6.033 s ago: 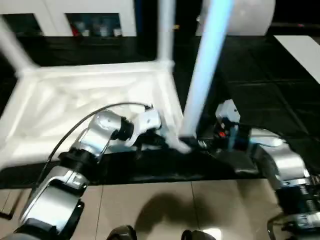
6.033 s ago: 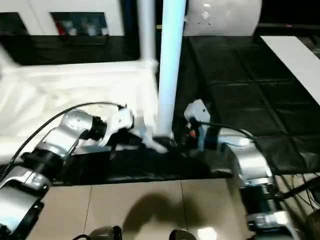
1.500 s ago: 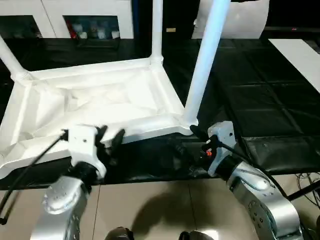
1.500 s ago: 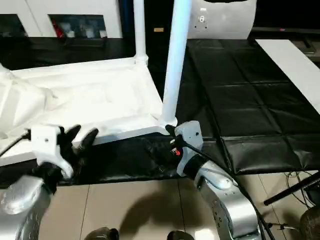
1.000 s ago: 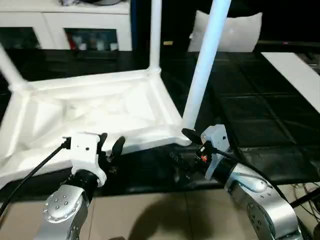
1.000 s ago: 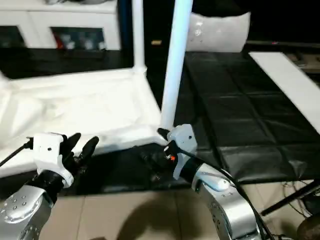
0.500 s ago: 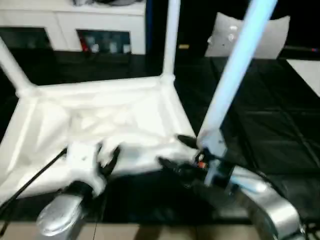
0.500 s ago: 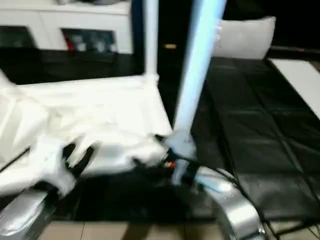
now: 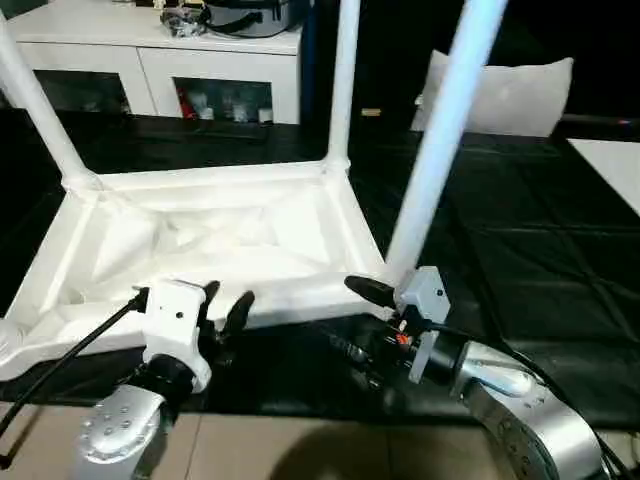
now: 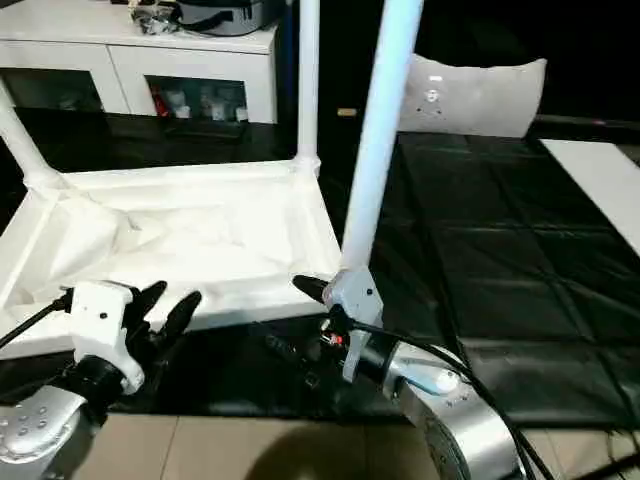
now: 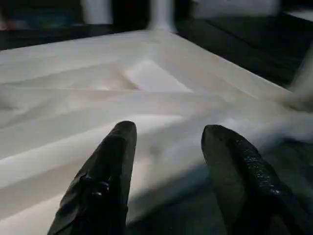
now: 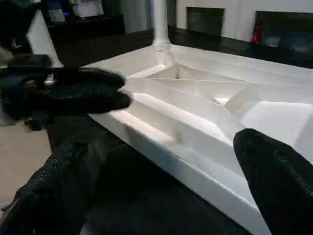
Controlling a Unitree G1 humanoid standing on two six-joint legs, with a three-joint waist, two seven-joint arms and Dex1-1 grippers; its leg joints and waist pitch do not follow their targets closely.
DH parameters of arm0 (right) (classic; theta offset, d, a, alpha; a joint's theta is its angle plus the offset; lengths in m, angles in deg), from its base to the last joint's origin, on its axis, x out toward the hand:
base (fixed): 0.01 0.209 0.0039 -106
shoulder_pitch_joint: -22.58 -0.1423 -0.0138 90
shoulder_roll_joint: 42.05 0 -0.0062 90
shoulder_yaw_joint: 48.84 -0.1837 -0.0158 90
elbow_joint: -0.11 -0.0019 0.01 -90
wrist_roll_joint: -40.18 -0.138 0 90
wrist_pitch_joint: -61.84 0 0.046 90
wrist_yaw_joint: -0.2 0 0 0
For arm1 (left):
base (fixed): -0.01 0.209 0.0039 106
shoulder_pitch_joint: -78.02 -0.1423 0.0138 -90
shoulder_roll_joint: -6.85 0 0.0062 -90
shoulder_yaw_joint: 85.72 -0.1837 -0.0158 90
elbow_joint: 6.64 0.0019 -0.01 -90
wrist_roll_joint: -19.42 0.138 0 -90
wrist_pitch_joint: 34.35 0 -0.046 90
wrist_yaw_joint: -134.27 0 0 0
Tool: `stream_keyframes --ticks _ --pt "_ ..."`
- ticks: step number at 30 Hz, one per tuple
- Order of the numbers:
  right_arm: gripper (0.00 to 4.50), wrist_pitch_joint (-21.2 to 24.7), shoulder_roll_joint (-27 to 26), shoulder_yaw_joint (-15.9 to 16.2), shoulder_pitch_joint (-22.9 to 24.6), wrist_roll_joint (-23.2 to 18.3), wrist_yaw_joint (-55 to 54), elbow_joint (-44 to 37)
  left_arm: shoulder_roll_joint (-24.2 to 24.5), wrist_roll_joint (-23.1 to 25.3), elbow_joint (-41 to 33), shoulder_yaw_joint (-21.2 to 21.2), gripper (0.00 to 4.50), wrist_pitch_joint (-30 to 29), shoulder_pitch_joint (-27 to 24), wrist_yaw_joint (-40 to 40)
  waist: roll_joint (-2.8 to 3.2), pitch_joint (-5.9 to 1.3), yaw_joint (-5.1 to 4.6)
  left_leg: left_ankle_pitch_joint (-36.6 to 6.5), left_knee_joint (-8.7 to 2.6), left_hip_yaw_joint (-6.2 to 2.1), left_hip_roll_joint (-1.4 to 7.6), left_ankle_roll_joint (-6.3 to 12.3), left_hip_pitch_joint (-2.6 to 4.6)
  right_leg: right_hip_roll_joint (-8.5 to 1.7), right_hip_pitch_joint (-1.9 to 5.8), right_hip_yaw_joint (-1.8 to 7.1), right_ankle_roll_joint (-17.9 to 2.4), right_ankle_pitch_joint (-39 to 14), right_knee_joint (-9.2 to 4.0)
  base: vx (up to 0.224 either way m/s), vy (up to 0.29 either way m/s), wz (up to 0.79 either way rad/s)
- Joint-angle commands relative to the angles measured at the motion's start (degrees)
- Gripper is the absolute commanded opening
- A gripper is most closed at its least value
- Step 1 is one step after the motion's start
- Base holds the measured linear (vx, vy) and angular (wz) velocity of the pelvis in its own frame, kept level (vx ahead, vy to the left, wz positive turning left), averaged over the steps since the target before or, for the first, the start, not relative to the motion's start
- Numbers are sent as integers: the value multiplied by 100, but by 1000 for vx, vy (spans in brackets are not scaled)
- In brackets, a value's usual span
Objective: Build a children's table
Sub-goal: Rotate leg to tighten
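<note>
On the black mat: tabletop upside down.
Legs: three seen upright in corner sockets.
Left hand: released, empty, beside near edge.
Right hand: wide, empty.
Left: fourth corner unclear.

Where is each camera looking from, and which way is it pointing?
Left and right eye views: from the robot's head, facing forward and down at the upside-down white plastic tabletop with white tube legs; silver forearms, left gripper, right gripper.
Left wrist view: along the left gripper's black fingers, across the tabletop's near edge.
Right wrist view: between the right gripper's wide-open fingers, at the ribbed underside.
Shared: every view shows the tabletop; the right wrist view also catches the left gripper.
</note>
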Motion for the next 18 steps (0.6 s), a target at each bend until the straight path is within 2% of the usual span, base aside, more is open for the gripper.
stream_keyframes --ticks 1,2,4,5,6,7,8,10,11,12,13,14,15,16,17,18 --pt "450 -29 -37 -71 -154 53 -74 69 134 -269 13 133 265 -126 108 -280 73 -89 -53 -2100 -677 3 55 136 -183 -138 184 -12 -186 -3419 -576 -94 -5 -8" --pt "450 -24 -43 -68 -161 53 -78 70 155 -269 15 156 275 -158 112 -281 48 -87 -72 -2124 -658 9 40 149 -176 -141 168 -37 -131 -3560 -619 0 0 0" --pt "450 -7 -75 -47 -178 40 -94 66 218 -240 28 277 291 -259 134 -216 47 -67 -85 -2152 -628 23 13 167 -151 -132 116 -75 -25 -3868 -690 -78 -6 -5" --pt "450 2 -73 -31 -170 43 -105 62 125 -265 7 337 300 -295 155 -93 70 -64 -106 -2213 -626 13 24 157 -138 -139 127 -132 12 -3949 -722 -102 -3 -7" --pt "450 7 -64 -13 -159 43 -123 55 40 -308 -20 376 300 -312 171 8 91 -76 -131 -2263 -653 -10 58 180 -169 -152 204 -228 7 -3763 -741 -63 1 -5" --pt "450 4 -60 -6 -135 42 -137 62 -54 -276 -43 364 300 -285 188 136 106 -78 -143 -2303 -679 -25 83 193 -201 -158 251 -271 0 -3622 -743 -55 8 -10" --pt "450 -3 -67 -12 -117 47 -158 80 -91 -235 -39 329 300 -235 199 209 160 -67 -155 -2497 -722 -48 145 222 -185 -162 277 -334 -78 -3297 -752 -52 -2 -4" --pt "450 -8 -74 -17 -104 52 -171 93 -115 -210 -36 305 300 -200 207 258 196 -30 -179 -2898 -775 -36 213 255 -113 -122 288 -464 -129 -3053 -788 -26 -1 -2" --pt "450 40 -133 -70 -62 45 -287 121 -158 -91 -3 244 300 -275 262 458 255 31 -178 -3406 -960 -32 363 293 -159 -91 425 -589 -138 -2722 -676 0 0 0" --pt "450 63 -169 -108 -36 52 -365 139 -201 -97 -3 216 300 -333 285 510 217 31 -182 -3543 -1031 -27 445 304 -217 -91 505 -595 -133 -2491 -527 0 0 0" --pt "450 72 -218 -155 13 79 -470 158 -220 -82 -18 162 300 -320 299 537 271 51 7 -3855 -1294 -25 662 328 -390 -152 685 -409 -178 -1890 100 -34 -101 15" --pt "450 71 -233 -173 30 101 -516 166 -229 -65 -16 145 300 -292 308 551 256 79 117 -3948 -1397 11 731 376 -443 -172 697 -251 -155 -1771 344 -2 -164 31" --pt "450 88 -272 -214 62 124 -618 174 -254 -16 -2 132 300 -319 335 609 119 95 287 -3612 -1095 284 506 308 -113 -93 291 -104 20 -3063 -56 -2 -164 31" --pt "450 102 -306 -242 86 127 -685 174 -315 -29 28 173 300 -339 357 664 -85 188 134 -1901 432 515 -322 104 842 -149 -920 -450 640 -6364 -1520 35 -130 27" --pt "450 105 -328 -261 106 139 -741 167 -379 -38 68 223 300 -350 399 735 -56 51 93 -1000 434 322 -207 363 496 -713 -435 -156 511 -6855 -1372 0 0 0" --pt "450 106 -335 -264 112 142 -760 162 -403 -45 82 244 300 -350 414 766 -140 13 151 -918 210 276 -89 499 240 -865 -63 -146 490 -6421 -1236 0 0 0"
